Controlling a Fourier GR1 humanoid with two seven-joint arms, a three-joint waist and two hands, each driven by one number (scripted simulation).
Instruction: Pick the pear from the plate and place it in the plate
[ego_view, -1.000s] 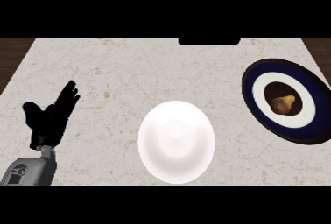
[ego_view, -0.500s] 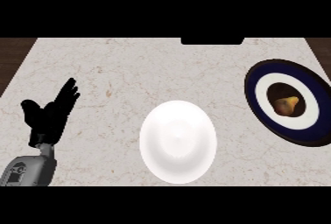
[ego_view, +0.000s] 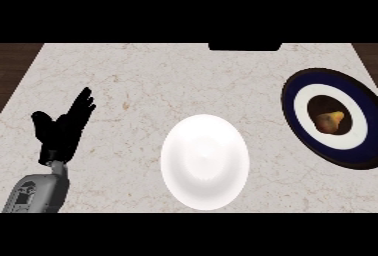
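Note:
A yellow-brown pear (ego_view: 330, 120) lies in the dark middle of a navy and white plate (ego_view: 298, 97) at the counter's right edge. A plain white plate (ego_view: 204, 161) sits near the counter's centre, with nothing on it. My left hand (ego_view: 62, 130) rests open at the left side, fingers pointing up and away, well apart from both plates. My right hand does not show in the head view.
The pale marble counter (ego_view: 170, 80) spreads between the plates and behind them. A black object (ego_view: 244, 46) sits at the counter's far edge. Dark wood floor (ego_view: 15, 65) shows beyond the left edge.
The view has shifted slightly, so the plates and the left hand sit a little further right in the frame. Nothing on the counter has been moved.

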